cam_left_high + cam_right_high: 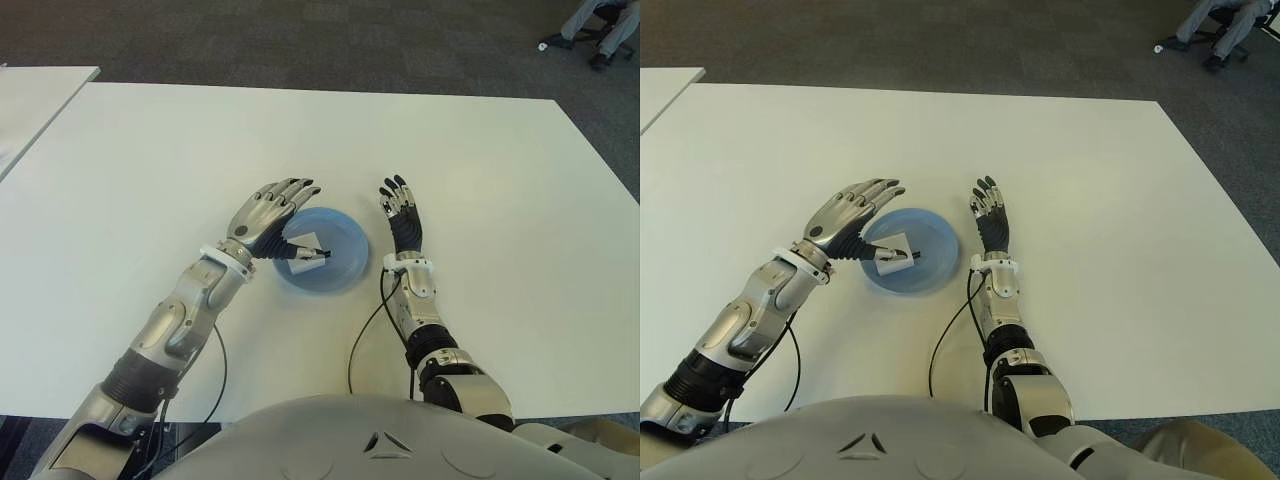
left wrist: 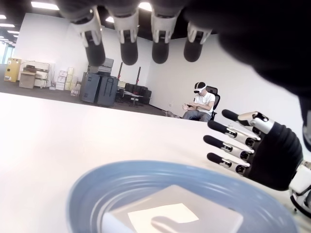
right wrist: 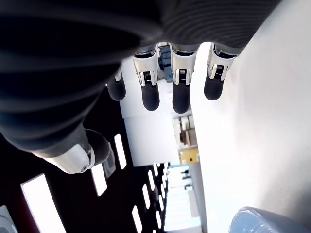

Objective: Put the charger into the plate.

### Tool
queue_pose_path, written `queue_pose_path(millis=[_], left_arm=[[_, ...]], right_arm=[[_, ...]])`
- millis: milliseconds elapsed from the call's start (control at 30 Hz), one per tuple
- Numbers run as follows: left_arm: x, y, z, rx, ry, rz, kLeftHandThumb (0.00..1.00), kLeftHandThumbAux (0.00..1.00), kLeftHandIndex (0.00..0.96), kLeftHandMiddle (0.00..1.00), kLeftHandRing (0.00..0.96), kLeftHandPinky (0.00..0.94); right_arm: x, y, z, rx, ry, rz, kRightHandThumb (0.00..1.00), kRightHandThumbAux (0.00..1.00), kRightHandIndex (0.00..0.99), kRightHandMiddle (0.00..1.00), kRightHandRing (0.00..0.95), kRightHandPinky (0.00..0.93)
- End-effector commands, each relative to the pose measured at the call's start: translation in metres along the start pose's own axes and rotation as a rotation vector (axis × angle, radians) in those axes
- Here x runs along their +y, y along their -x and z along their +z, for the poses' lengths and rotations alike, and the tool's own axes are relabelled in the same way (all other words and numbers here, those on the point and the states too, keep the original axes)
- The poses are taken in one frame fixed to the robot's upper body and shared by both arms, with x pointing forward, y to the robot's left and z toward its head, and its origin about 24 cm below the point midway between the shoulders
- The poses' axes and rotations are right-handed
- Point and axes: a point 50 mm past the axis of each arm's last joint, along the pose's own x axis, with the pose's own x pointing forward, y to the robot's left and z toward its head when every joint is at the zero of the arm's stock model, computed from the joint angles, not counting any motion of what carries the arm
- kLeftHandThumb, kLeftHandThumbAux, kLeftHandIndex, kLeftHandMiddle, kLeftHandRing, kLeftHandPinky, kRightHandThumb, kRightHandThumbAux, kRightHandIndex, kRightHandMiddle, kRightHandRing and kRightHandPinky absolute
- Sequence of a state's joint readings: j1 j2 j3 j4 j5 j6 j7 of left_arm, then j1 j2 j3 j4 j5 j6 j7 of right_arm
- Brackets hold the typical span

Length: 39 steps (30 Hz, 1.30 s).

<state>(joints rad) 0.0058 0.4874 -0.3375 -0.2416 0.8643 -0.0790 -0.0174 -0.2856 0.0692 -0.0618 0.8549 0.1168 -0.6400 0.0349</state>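
A white charger [image 1: 304, 254] lies inside the blue plate [image 1: 345, 262] in the middle of the white table; it also shows in the left wrist view as a white block [image 2: 175, 216] within the blue plate rim [image 2: 87, 182]. My left hand [image 1: 272, 213] hovers over the plate's left edge, fingers spread, thumb reaching toward the charger, holding nothing. My right hand [image 1: 400, 213] shows just right of the plate, fingers straight and apart, empty.
The white table [image 1: 150, 170] stretches wide on all sides. A second white table [image 1: 30, 95] stands at the far left. A seated person [image 1: 600, 25] is at the far right, on the dark carpet. A black cable [image 1: 365, 335] runs beside my right forearm.
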Motion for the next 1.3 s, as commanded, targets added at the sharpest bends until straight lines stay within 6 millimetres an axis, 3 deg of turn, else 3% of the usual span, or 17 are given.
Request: queue_pose_path(millis=[33,433,600,867,967,1300], left_arm=[[0.014,0.001,0.0,0.011,-0.003,0.038,0.083,0.445,0.0,0.0,0.0,0.0],[0.043,0.0,0.001,0.061,0.159,0.222,0.078,0.636,0.03,0.047,0.047,0.102],[0.058,-0.003,-0.022,0.11,0.376,0.299,0.08,0.697,0.046,0.079,0.078,0.112],[0.051,0.002,-0.041,0.173,0.775,0.36,0.041,0.745,0.062,0.087,0.073,0.072],[0.039,0.01,-0.054,0.196,0.912,0.399,0.017,0.789,0.094,0.115,0.102,0.126],[0.027,0.02,-0.056,0.205,1.097,0.49,0.0,0.759,0.091,0.097,0.093,0.087]], right_arm=[[0.019,0.008,-0.011,0.048,-0.077,0.005,0.003,0.588,0.012,0.124,0.107,0.095],[0.02,0.009,-0.013,0.06,-0.08,0.008,0.019,0.581,0.01,0.115,0.096,0.093],[0.021,0.01,-0.014,0.064,-0.074,0.011,0.021,0.575,0.008,0.116,0.098,0.099],[0.02,0.013,-0.014,0.058,-0.071,0.013,0.008,0.552,0.02,0.13,0.106,0.11],[0.019,0.013,-0.014,0.057,-0.071,0.016,0.004,0.55,0.026,0.128,0.102,0.101],[0.017,0.017,-0.014,0.055,-0.063,0.027,0.003,0.564,0.024,0.09,0.067,0.073]])
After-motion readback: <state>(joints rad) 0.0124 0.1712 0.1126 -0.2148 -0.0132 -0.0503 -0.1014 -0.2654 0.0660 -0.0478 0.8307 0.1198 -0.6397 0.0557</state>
